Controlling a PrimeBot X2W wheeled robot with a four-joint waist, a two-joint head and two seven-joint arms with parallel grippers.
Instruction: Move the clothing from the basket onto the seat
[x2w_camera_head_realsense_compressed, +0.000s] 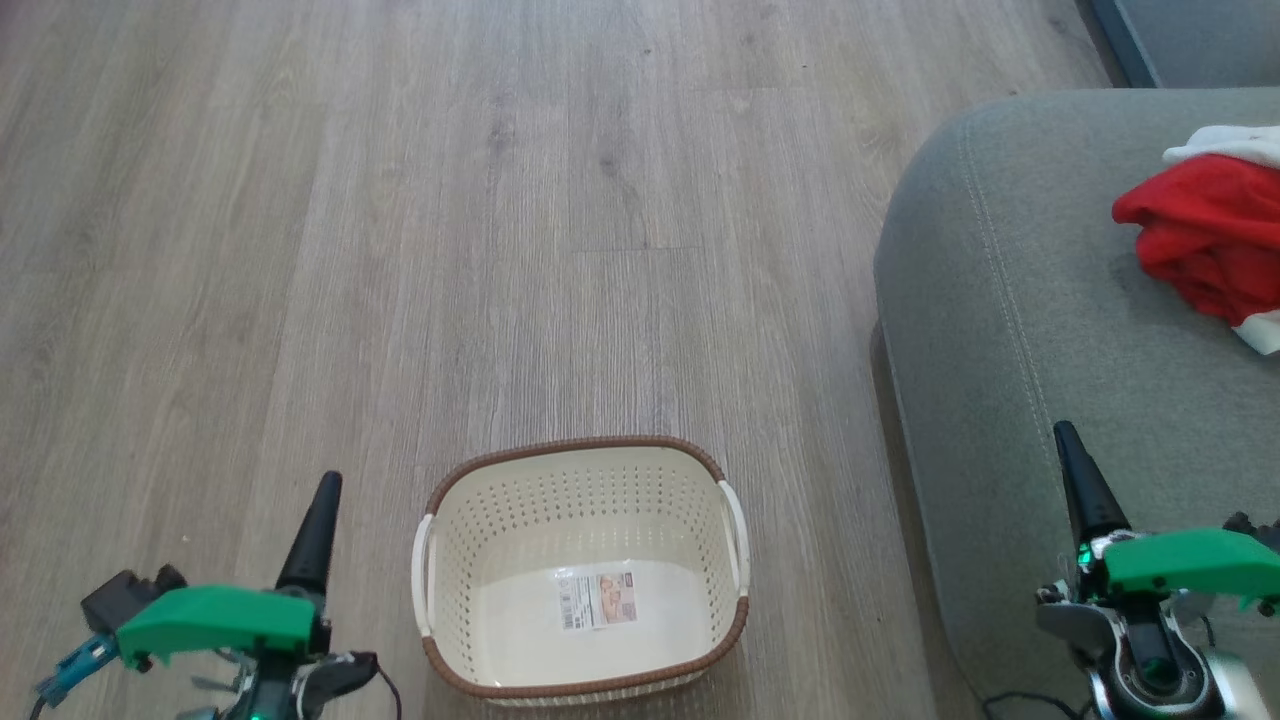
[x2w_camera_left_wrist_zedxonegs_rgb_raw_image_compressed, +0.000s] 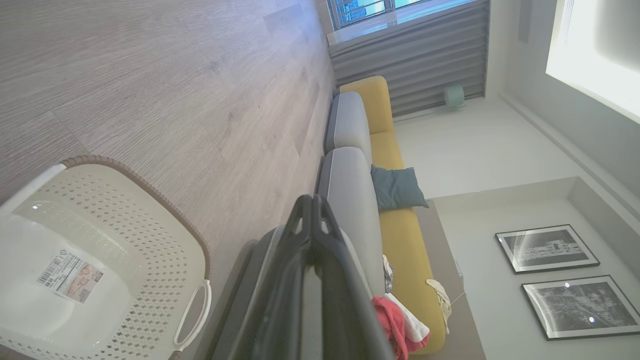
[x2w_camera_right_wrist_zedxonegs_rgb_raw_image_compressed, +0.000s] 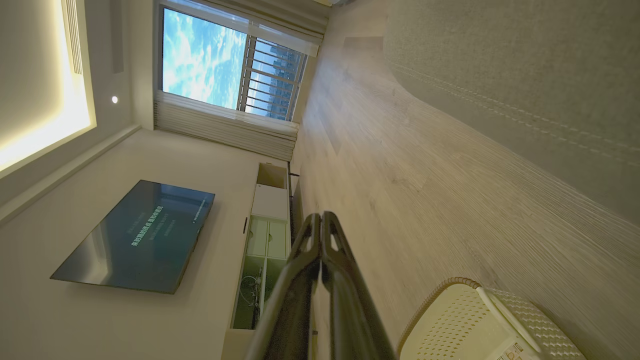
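Basket (x2w_camera_head_realsense_compressed: 600, 500) position: upright on the wooden floor (x2w_camera_head_realsense_compressed: 500, 200), at the bottom centre of the head view, between the two grippers. The inner bottom is fully exposed, with a paper label (x2w_camera_head_realsense_compressed: 598, 598) lying flat on it. Both white side handles are visible.

Clothing (x2w_camera_head_realsense_compressed: 1205, 245) position: the red fabric with white trim lies bunched on top of the seat (x2w_camera_head_realsense_compressed: 1020, 330), at the right edge of the head view and well apart from the basket. The seat stands to the right of the basket, with its rounded corner and pale stitched seam facing the floor.

Left gripper (x2w_camera_head_realsense_compressed: 326, 482): fingers pressed together, pinching nothing. It hangs above the floor just to the left of the basket.

Right gripper (x2w_camera_head_realsense_compressed: 1066, 435): fingers pressed together, pinching nothing. It hangs over the near part of the seat, apart from the clothing.

Left wrist view: the joined fingertips point along the seat cushions. The basket sits at the lower left and the clothing at the lower right.

Right wrist view: the joined fingertips point across the floor. One basket corner shows at the lower right
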